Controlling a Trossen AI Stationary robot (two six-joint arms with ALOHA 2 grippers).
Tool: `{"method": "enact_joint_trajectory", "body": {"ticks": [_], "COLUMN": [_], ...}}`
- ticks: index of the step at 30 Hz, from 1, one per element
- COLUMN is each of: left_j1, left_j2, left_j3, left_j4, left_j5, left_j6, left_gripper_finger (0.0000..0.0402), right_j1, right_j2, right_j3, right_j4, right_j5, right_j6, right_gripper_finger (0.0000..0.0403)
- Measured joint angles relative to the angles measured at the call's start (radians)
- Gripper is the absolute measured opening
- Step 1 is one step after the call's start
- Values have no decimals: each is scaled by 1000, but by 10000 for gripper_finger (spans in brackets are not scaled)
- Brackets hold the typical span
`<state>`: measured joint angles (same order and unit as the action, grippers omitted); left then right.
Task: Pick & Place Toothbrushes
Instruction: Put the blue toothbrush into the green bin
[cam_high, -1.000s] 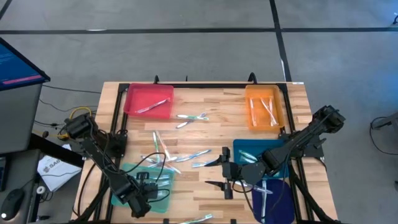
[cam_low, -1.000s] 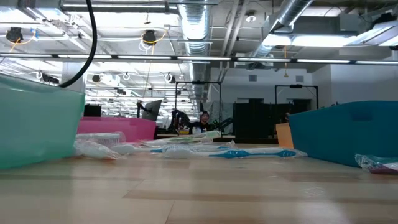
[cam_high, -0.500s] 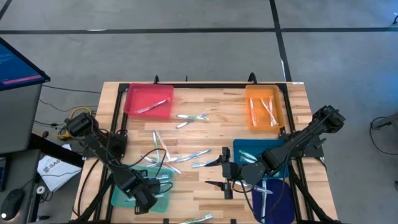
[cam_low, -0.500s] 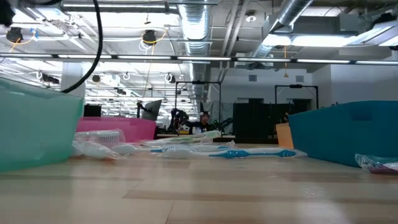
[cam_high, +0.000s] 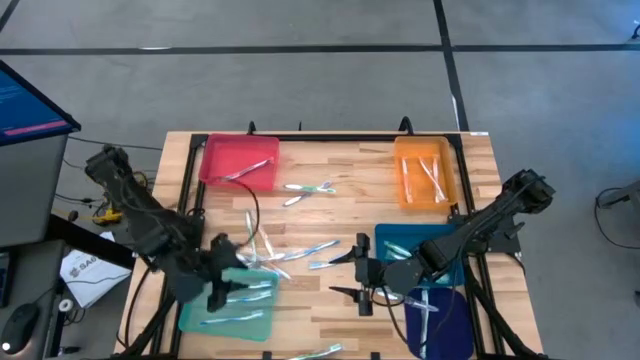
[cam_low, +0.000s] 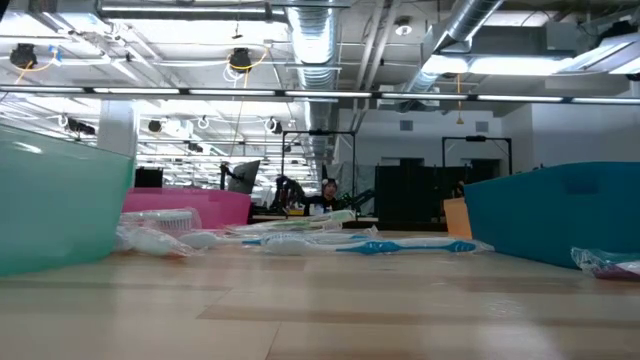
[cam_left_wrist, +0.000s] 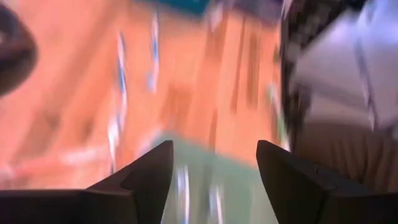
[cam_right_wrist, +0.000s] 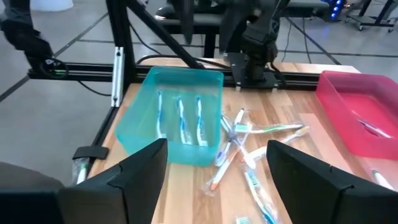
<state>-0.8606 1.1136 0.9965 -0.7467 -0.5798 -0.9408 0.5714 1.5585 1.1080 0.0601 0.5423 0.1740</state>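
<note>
The desk (cam_high: 350, 210) is made of light wooden strips with a smooth, slightly shiny finish. The trays look like translucent glossy plastic: the teal tray (cam_right_wrist: 177, 118), the red tray (cam_high: 240, 162) and the orange tray (cam_high: 425, 173). The toothbrushes (cam_right_wrist: 249, 134) are thin, shiny plastic. The frame rails (cam_right_wrist: 186, 67) are matt black metal. The floor (cam_high: 300, 80) is dull grey concrete.

Your wooden bench (cam_high: 350, 170) stands on a grey floor (cam_high: 300, 80) crossed by dark lines. At the frame's left edge sits a lit monitor (cam_high: 30, 105). Across the low view, silver ducts (cam_low: 320, 50) and strip lights hang under the ceiling.
</note>
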Motion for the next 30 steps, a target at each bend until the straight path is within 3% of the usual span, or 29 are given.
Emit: {"method": "enact_joint_trajectory", "body": {"ticks": [3,6,12,15,18,24,28,30], "left_j1": [-15,-18,-9,0,0,34,77,97], "left_j2": [-63,-98,-83,-64,-67,-75,-81,-78], "left_j3": [-48,-129,-331,-401,-440,-458,-458,-458], "left_j4": [128,358,993,1201,1296,1331,1336,1333], "left_j5": [-152,-221,-255,-256,-260,-258,-259,-257], "left_j6": [75,255,707,866,923,953,994,1007], "left_gripper_finger": [219,213,203,200,198,199,200,200], "right_j1": [-10,-12,0,3,-16,-109,-209,-261], "right_j2": [0,0,0,0,1,50,121,169], "right_j3": [0,0,0,0,-3,-64,-60,-60], "right_j4": [7,39,74,75,71,32,33,32], "right_j5": [0,0,0,0,-2,-3,-109,-219], "right_j6": [1,2,-19,-63,-59,51,68,90], "right_gripper_finger": [270,270,270,270,270,270,270,270]}}
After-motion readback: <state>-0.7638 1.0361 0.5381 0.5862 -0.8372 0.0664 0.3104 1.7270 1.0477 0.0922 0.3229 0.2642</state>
